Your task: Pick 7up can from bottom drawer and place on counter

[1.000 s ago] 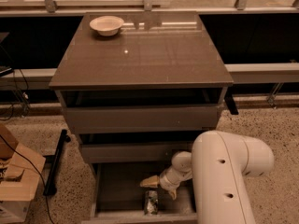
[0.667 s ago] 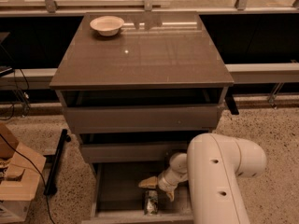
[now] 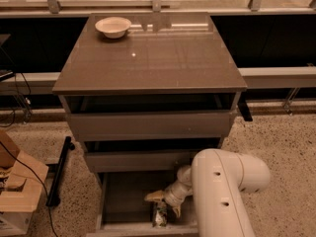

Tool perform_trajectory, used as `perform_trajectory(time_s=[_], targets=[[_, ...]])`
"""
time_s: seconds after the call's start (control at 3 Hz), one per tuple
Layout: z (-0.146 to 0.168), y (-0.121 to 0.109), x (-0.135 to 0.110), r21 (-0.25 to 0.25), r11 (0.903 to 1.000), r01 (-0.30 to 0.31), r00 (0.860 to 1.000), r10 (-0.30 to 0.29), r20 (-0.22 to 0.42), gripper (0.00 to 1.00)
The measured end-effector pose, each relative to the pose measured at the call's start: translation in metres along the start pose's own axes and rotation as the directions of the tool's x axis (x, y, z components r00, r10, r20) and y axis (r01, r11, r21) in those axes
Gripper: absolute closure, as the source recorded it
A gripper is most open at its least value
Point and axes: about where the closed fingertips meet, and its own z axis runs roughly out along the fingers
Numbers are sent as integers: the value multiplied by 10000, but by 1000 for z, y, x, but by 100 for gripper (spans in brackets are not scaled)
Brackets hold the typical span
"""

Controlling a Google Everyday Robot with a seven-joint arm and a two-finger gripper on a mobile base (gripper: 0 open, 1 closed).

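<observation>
The bottom drawer (image 3: 123, 201) is pulled out at the foot of the cabinet. The 7up can (image 3: 159, 216) stands at its front, right of the middle, small and silvery. My gripper (image 3: 164, 206) reaches down into the drawer from the white arm (image 3: 222, 191) on the right. Its tan fingers (image 3: 153, 197) are spread, one to the can's upper left and one to its right, just above the can. The counter (image 3: 163, 58) is the cabinet's glossy top.
A cream shallow bowl (image 3: 113, 26) sits at the counter's back left corner. The two upper drawers (image 3: 148, 125) are slightly open. A cardboard box (image 3: 17, 191) and a black bar (image 3: 59, 172) lie on the floor at the left. A railing runs behind the cabinet.
The white arm has shifted slightly to the left. The gripper stays over the can in the bottom drawer, and the can has not moved.
</observation>
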Motion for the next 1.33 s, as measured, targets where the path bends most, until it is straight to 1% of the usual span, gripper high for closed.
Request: perform_trajectory(time_s=[0.33,0.67,1.0,1.33], targets=[[24,-13,4,-29,9984,-564,9971,562,-507,0],[32,-21,11,50,9971,-759,9933,760,-872,18],[28,-19,13,51,9971,-758,9933,760,-872,43],[27,-19,13,51,9971,-758,9933,760,-872,64]])
